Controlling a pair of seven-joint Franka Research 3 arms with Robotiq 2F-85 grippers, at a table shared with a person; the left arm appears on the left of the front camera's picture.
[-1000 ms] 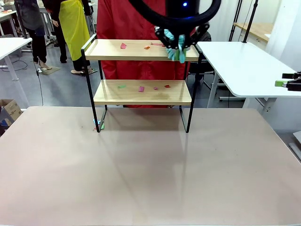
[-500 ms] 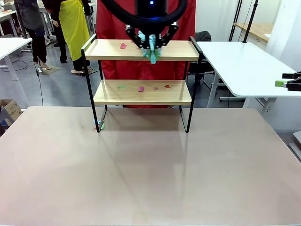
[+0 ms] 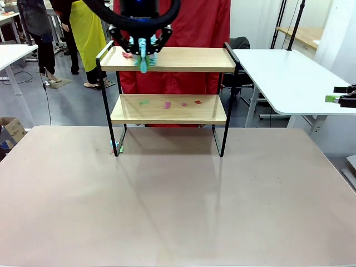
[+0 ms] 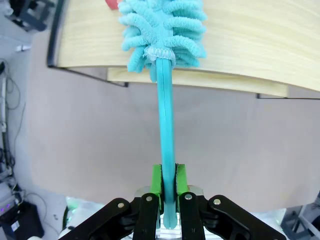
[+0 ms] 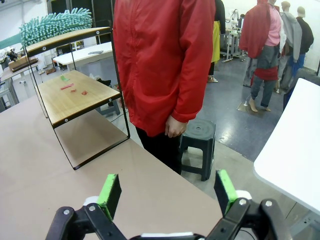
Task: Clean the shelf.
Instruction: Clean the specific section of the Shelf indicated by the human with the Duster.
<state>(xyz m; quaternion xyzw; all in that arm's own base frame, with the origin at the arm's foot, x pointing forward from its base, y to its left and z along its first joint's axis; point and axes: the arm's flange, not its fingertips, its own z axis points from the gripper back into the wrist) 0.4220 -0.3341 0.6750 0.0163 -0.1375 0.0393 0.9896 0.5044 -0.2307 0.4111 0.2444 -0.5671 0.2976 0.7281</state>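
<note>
The small two-tier shelf, two pale wooden boards in a thin black metal frame, stands at the far side of the pinkish-beige worktop, just in front of a person in a red jacket. The left end effector hangs over the left end of the top board, its green pads pressed tight on the flat plastic handle of a teal duster. Pinching the handle at its tail lets the fluffy head reach across the board with the arm clear of the frame, I'd say. That head, a mop of soft chenille-like fingers, lies on the smooth wood, a red scrap just beside it. More paper scraps, green, pink and red, lie flat on the lower board, not yet swept. A few bits sit on the worktop by the left front leg. The right end effector hangs off to the side, jaws spread wide and empty, out of the sweeping path.
</note>
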